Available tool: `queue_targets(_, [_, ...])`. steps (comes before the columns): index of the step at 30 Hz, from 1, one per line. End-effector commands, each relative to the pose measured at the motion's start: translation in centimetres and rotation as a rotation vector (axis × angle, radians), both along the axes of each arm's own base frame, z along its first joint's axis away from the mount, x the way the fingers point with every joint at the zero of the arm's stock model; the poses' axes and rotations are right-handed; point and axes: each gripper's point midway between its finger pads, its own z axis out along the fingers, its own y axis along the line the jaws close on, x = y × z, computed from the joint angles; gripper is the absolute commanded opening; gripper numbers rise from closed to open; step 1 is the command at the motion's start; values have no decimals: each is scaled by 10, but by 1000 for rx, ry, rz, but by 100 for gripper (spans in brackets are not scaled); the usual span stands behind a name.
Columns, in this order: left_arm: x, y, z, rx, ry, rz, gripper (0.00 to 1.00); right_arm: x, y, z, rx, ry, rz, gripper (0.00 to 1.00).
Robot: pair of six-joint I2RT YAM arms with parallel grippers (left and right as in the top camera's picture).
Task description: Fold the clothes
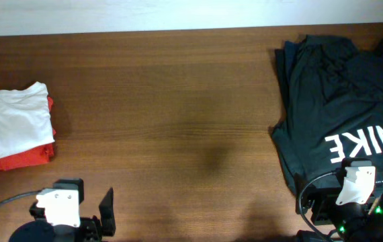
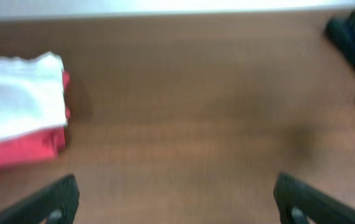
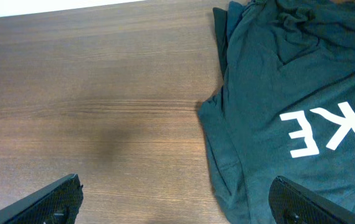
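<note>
The white T-shirt (image 1: 17, 117) lies folded at the table's left edge on top of a folded orange-red garment (image 1: 23, 158). Its chest graphic does not show. It also shows, blurred, at the left of the left wrist view (image 2: 15, 93). My left gripper (image 2: 177, 202) is open and empty over bare wood, to the right of and nearer than the stack. My right gripper (image 3: 177, 202) is open and empty, with its right finger over the edge of the black NIKE shirt (image 3: 277, 93).
The black NIKE shirt (image 1: 346, 101) lies spread and rumpled over the table's right side. The orange-red garment (image 2: 15, 152) sticks out under the white one. Brown wood tabletop (image 1: 178, 101) runs between the two; a white wall borders the far edge.
</note>
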Motion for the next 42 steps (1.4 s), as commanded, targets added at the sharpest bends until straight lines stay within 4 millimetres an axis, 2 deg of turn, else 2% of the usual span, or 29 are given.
queue_targets(1, [-8, 3, -12, 6, 52, 13, 99, -2, 3, 0, -3, -8, 18, 99])
queue_targets(6, [-8, 3, -12, 6, 52, 13, 99, 4, 6, 4, -80, -65, 83, 98])
queue_targets(11, [-8, 3, -12, 6, 52, 13, 99, 21, 18, 14, -106, -249, 154, 99])
queue_targets(15, [-8, 3, -12, 6, 52, 13, 99, 42, 27, 3, -92, -433, 187, 99])
queue_targets(22, [-8, 3, -12, 6, 52, 13, 99, 60, 31, -13, -93, -679, 180, 99])
queue_targets(26, [-8, 3, -12, 6, 52, 13, 99, 74, 31, -29, -94, -747, 173, 99])
queue_targets(31, [-8, 3, -12, 6, 52, 13, 99, 89, 19, -54, -114, -821, 87, 99])
queue_targets(35, [-8, 3, -12, 6, 52, 13, 99, 93, 3, -66, -161, -767, 4, 99])
queue_targets(37, [-8, 3, -12, 6, 52, 13, 99, 95, 3, -84, -192, -696, 17, 99])
queue_targets(39, [-8, 3, -12, 6, 52, 13, 99, 95, 3, -113, -194, -578, 32, 99])
queue_targets(42, [-8, 3, -12, 6, 52, 13, 99, 95, 3, -118, -191, -556, 36, 99])
